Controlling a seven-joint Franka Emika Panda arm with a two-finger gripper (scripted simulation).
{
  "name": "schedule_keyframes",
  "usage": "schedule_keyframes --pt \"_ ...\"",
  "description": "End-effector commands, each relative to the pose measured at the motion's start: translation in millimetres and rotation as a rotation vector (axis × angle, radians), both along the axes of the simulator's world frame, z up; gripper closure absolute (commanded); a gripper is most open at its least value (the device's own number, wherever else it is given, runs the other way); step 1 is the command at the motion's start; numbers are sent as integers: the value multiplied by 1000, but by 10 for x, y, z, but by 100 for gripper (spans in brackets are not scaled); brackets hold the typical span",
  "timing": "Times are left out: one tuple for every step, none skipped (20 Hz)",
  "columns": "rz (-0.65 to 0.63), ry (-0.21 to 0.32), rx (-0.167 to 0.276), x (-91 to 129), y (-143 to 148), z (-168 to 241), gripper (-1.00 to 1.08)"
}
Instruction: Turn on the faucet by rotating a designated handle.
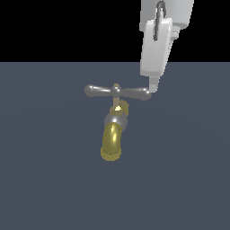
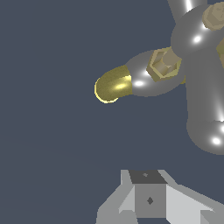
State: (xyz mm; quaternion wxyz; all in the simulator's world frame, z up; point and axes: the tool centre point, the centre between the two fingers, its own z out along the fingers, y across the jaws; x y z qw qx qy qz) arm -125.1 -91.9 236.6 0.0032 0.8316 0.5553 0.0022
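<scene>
1. Golden-yellow, translucent: the curved spout pipe of the faucet, which stands on the dark slate-grey bench. In the exterior view the spout runs down from a shiny silver collar and opens toward the camera.
2. Grey polished metal: the handle, a slim crossbar with rounded bulbous ends. It lies level across the top of the faucet's thin stem, above the collar. In the wrist view it shows as thick bright bars beside a brass-coloured hex nut on the faucet body.
3. White: my pincer, hanging down from above. Its tip touches, or sits just beside, the handle's end on the exterior view's right; I cannot tell which.
4. Pincer state: only one finger shows clearly in the exterior view, and the wrist view shows just the grey base of my pincer. I cannot tell how far apart the fingers stand. Nothing is seen clasped between them.
5. Faucet position: near the middle of the bench, below my pincer and to its left in the exterior view.
</scene>
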Motion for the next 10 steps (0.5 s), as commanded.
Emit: schedule_keyframes --pt "48 1 -1 70 5 -105 108" --pt "64 2 -1 93 9 -141 108" --pt "79 2 -1 115 13 -174 108" --pt "92 3 -1 135 17 -205 108" --pt "105 4 -1 154 22 -234 108" --pt "117 4 -1 171 26 -260 108" --pt "128 5 0 186 31 -284 108" --pt "137 5 0 201 35 -306 108" --pt "146 5 0 214 39 -325 108" --pt "154 6 0 225 43 -343 108"
